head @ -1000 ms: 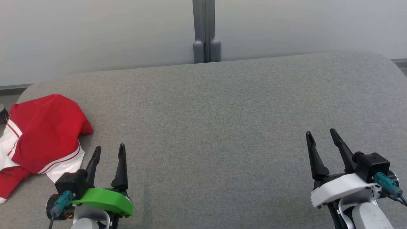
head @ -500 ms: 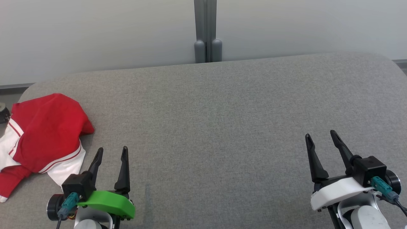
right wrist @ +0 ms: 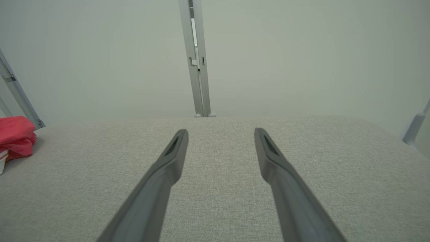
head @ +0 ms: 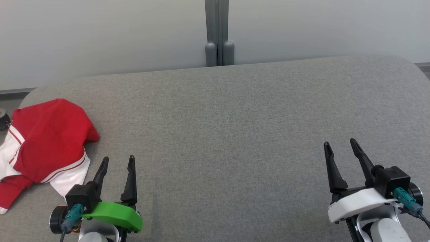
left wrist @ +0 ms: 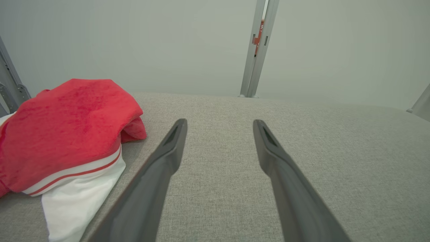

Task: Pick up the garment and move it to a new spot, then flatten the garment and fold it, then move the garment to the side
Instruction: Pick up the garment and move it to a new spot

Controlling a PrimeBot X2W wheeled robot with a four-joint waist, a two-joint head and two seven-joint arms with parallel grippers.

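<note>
Red-and-white garment [head: 47,141] is lying bunched at the left edge of the grey bench [head: 218,134], near the left gripper [head: 118,157]. That gripper and the right gripper [head: 339,142] are hovering with jaws spread, holding nothing. Judging by the crumple, pickup, flattening and folding are all seemingly pending.

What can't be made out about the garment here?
Head view: garment runs off the left edge; outline cut off.
Left wrist view: its own bunched folds hide its layering.
Right wrist view: the left edge cuts it to a red corner.
Head view: dark object at left edge, too cropped to identify.
</note>
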